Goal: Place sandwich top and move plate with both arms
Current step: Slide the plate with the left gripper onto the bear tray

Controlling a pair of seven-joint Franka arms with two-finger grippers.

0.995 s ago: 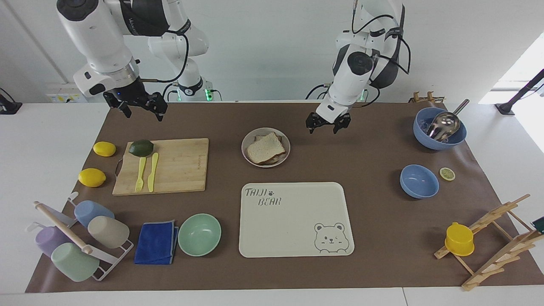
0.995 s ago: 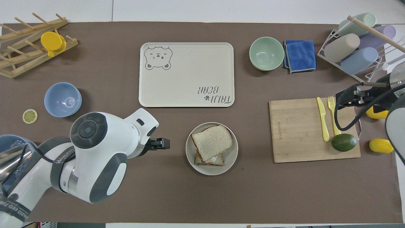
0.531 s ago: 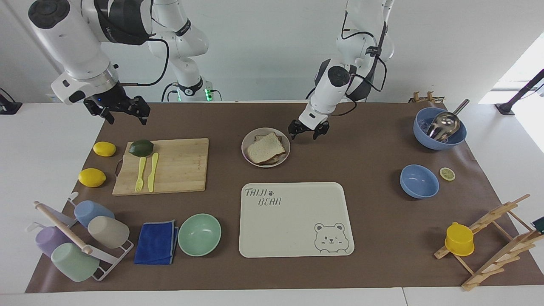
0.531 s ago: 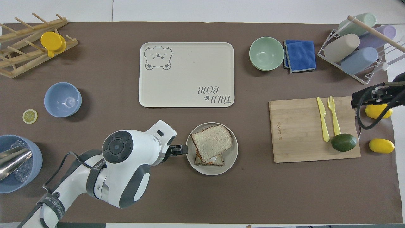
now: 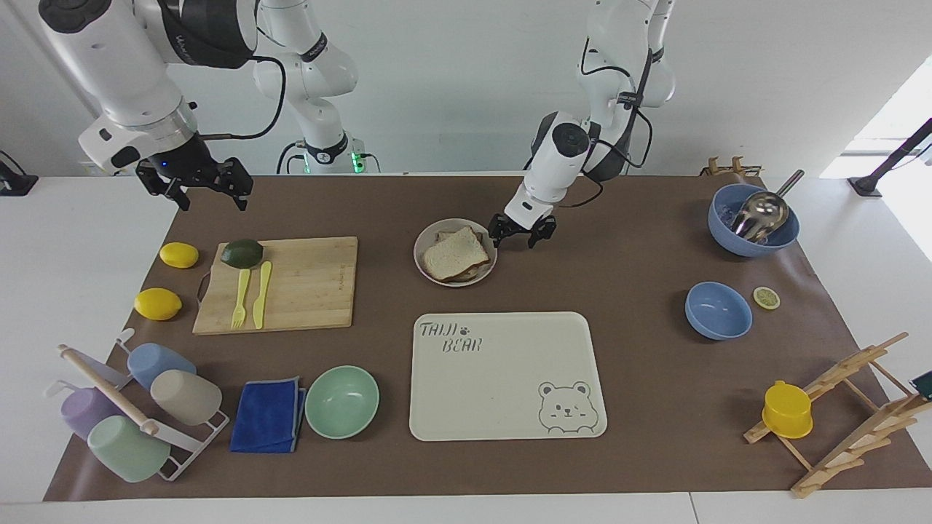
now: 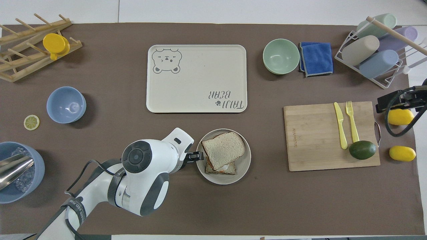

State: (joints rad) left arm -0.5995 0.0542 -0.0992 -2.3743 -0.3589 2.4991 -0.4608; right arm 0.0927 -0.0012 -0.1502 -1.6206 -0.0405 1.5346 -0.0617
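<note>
You have one small round cream-beige plate [image 5: 455,252] on the table, nearer the robots than one large cream rectangular tray with a bear drawing [image 5: 507,376]. On the plate, one plain white bread slice with tan crust [image 5: 454,253] lies skewed on a lower slice. Your left gripper [image 5: 521,231] hangs low just beside the plate's rim, on the left arm's side, jaws parted and holding nothing. Your right gripper [image 5: 194,185] hovers over the table's edge at the right arm's end, jaws spread wide and empty. Count two yellow lemons [image 5: 168,279], one dark green avocado [image 5: 242,252] on one bamboo cutting board [image 5: 302,284], and two blue bowls [image 5: 735,263]. Bare brown mat lies between plate and tray.
</note>
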